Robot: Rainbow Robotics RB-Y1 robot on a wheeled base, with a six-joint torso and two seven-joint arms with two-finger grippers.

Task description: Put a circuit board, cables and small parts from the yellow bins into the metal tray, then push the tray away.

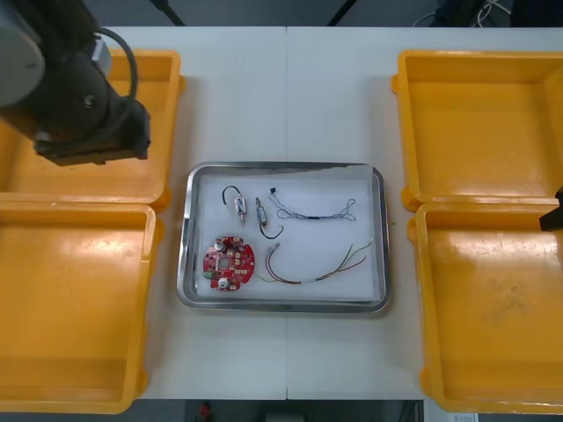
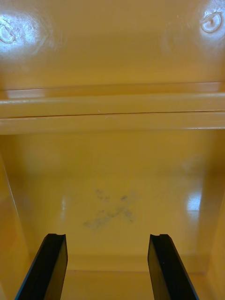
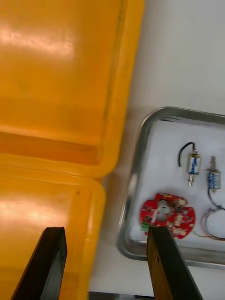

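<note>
The metal tray (image 1: 189, 264) sits mid-table, white inside. In it lie a round red circuit board (image 1: 230, 261), two small metal parts (image 1: 239, 204) with black leads, a blue and white cable (image 1: 312, 211) and a red and yellow cable (image 1: 317, 264). My left arm (image 1: 84, 105) hangs over the far left yellow bin (image 1: 132, 176). In its wrist view the left gripper (image 3: 108, 265) is open and holds nothing above the seam between the two left bins, with the tray (image 3: 133, 187) and circuit board (image 3: 168, 214) off to one side. The right gripper (image 2: 108, 267) is open over a bare bin floor (image 2: 112, 197).
The near left bin (image 1: 70, 299), far right bin (image 1: 479, 123) and near right bin (image 1: 493, 308) look bare inside. A dark piece of my right arm (image 1: 552, 215) shows at the table's right side, between the two right bins. White table surrounds the tray.
</note>
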